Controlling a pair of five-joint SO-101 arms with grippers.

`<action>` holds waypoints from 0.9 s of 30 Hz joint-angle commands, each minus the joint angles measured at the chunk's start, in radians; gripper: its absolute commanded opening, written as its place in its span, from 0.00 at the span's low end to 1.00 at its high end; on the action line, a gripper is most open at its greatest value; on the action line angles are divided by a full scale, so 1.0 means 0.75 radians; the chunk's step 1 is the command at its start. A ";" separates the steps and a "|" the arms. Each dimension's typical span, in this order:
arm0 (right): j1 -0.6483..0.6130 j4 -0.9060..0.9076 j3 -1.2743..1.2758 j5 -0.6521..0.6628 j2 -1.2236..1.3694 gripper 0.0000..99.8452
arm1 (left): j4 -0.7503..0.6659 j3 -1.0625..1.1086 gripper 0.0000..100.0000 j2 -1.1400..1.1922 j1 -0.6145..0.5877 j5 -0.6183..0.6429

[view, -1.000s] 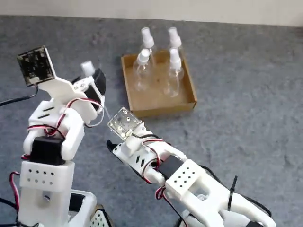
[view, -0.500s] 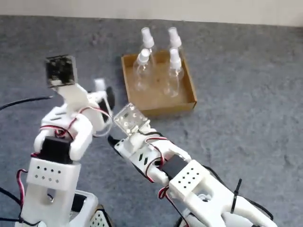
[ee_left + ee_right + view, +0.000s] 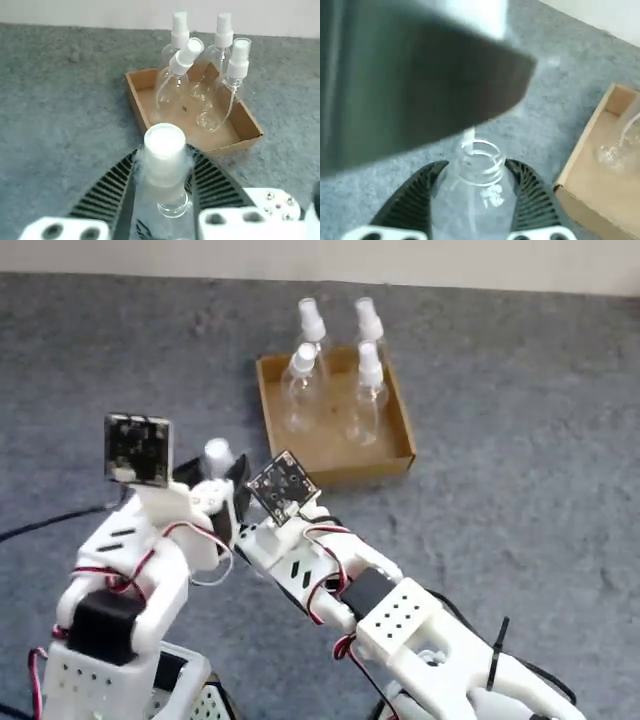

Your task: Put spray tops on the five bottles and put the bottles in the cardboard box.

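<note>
Nearest the camera in the high view, two white arms rise from the 6 o'clock edge and meet just left of the middle of the grey table [image 3: 520, 440].

The right gripper [image 3: 477, 169] has its jaws narrowed around the shoulders of a clear bottle [image 3: 470, 210]. It holds the bottle upright with the neck open, probably so that the neck keeps steady for capping.

Directly above it, the left gripper [image 3: 164, 167] clamps a white spray top [image 3: 163, 150] between its ribbed jaws, with the cap end up. From the left wrist view, the bottle's glassy neck ring shows just below the top. The top therefore looks lined up over the opening but not seated. A thin pale tube [image 3: 468, 136] seems to reach down into the neck.

Farther off, toward 1 o'clock from the grippers, sits the cardboard box [image 3: 350, 472]. It holds four bottles [image 3: 300, 400], all of them capped.

The left gripper's dark underside blurs across much of the right wrist view and hides the spray top there. In the high view the arms cover the held bottle. Whether the two far bottles stand inside the box's far wall or lean over it is hard to judge.
</note>
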 commanded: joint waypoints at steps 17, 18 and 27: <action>0.105 -0.042 -0.019 -0.014 -0.187 0.00 | 0.061 -0.128 0.20 0.030 0.069 -0.162; 0.138 -0.042 -0.019 -0.014 -0.171 0.00 | 0.092 -0.173 0.21 0.030 0.069 -0.178; 0.396 0.071 -0.159 -0.012 -0.097 0.00 | 0.162 -0.300 0.21 0.032 -0.101 -0.272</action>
